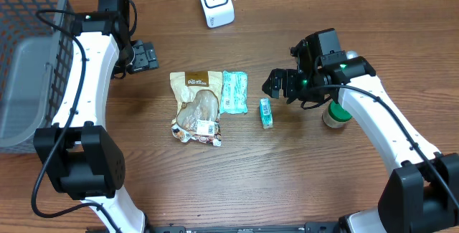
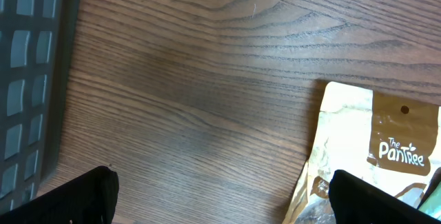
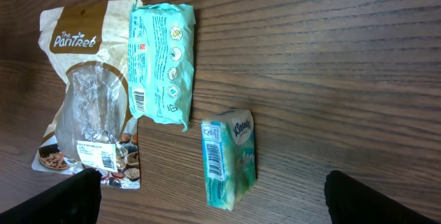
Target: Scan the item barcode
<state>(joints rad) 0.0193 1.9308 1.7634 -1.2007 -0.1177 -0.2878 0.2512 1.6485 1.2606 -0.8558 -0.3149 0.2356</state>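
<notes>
A dark brown wooden table (image 1: 287, 183) with a smooth top fills the overhead view from edge to edge, its grain running in long lines from left to right. In the left wrist view the grain bends into wide arcs toward the far side, and a soft darker patch of shade lies across the middle of the surface. The light is even and diffuse, leaving shadows faint and blurred at their rims, with a mild sheen on the wood.
</notes>
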